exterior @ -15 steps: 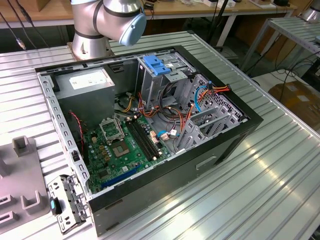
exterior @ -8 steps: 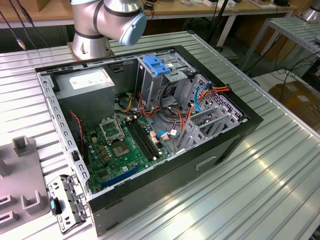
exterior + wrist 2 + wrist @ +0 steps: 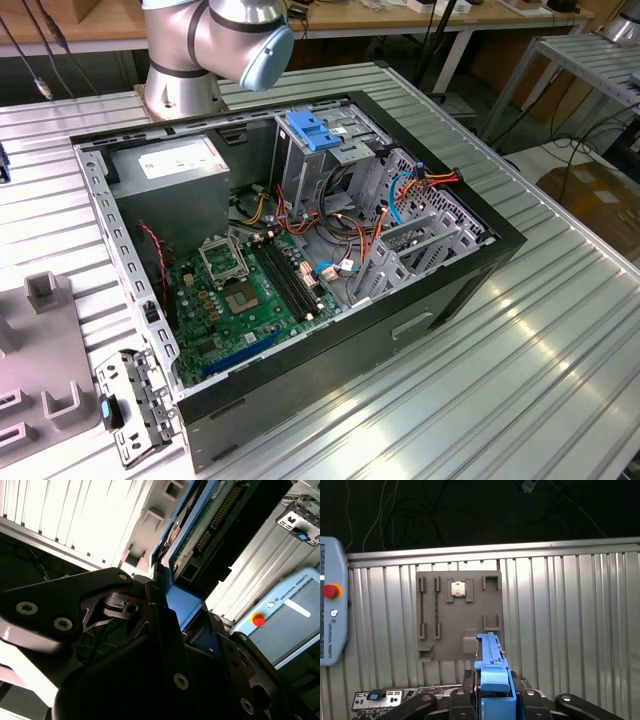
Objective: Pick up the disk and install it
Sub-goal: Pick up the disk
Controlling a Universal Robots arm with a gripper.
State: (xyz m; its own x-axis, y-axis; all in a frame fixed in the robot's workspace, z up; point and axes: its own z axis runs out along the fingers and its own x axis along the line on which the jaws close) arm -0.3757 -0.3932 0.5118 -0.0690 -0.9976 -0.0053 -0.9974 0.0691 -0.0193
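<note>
The fingers (image 3: 156, 597) are clamped tight on the disk (image 3: 200, 535), pinching its blue side rail (image 3: 492, 680) edge-on above the grey fixture tray (image 3: 445, 630) on the counter (image 3: 570, 610). So narrow a hold could let the drive pivot, then snag the drive cage (image 3: 325, 150) or cables (image 3: 300, 215)

Clamped on the disk (image 3: 489, 649), the gripper (image 3: 493, 681) hangs in open air above the grey fixture plate (image 3: 457, 630) near the tabletop's (image 3: 560, 620) edge. In the open computer case (image 3: 430, 312), the power supply (image 3: 175, 175) and orange cables (image 3: 345, 228) crowd the drive cage (image 3: 300, 175). There is open room above the motherboard (image 3: 240, 290), and the tabletop on the exterior view's right of the case lies bare.
</note>
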